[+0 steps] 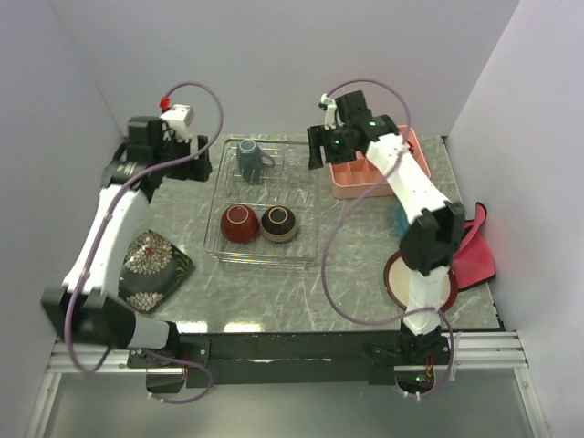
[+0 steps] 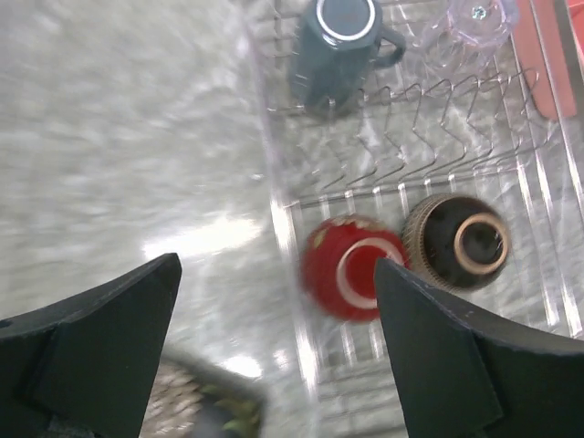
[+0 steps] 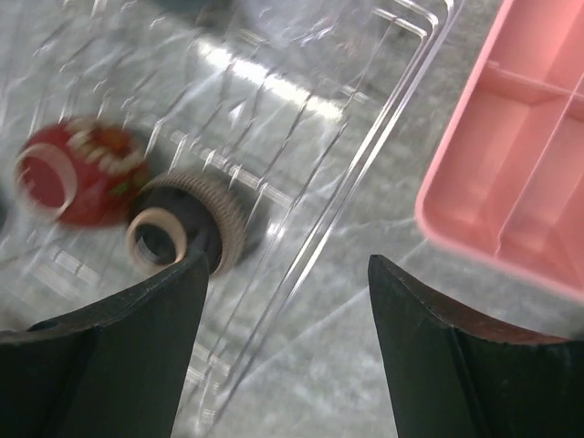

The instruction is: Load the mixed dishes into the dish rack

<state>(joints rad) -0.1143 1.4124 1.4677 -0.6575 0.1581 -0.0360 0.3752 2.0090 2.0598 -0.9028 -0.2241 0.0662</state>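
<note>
Black fingers of the left pincer (image 2: pixel 274 274) fill the near edge of its wrist view, spread wide w/ nothing btwn them. Same for the right pincer (image 3: pixel 287 265): jaws well apart, empty. Both hang over the far part of the scene, the left one above the surface (image 1: pixel 301 283) just left of the dish rack (image 1: pixel 265 257), the right one above the gap btwn rack and pink tray (image 1: pixel 351 182).

Rack contents: grey-blue mug (image 1: pixel 251 160) at far left, clear glass (image 2: pixel 479 18) to its right, red bowl (image 1: pixel 239 224) and small dark patterned bowl (image 1: pixel 279 224) side by side at the near end, both foot-up.

Outside the rack:
- black floral square plate (image 1: pixel 151 265) on the surface at near left, close to the left arm
- red-rimmed cream round plate (image 1: pixel 395 278) at near right, partly hidden by the right arm
- teal scalloped plate (image 1: pixel 399 217), only peeking out behind that arm, just near of the tray

Judgement: a bit past halfway, w/ four pcs loaded and three plates to go. With both pincers empty, the step in hand looks like going for the nxt dish. That move prob. calls for one arm swinging near to a plate and pinching its rim, since the plates seem to lie flat. It would then stand the plate in the wire tines mid-rack w/o knocking the bowls.
</note>
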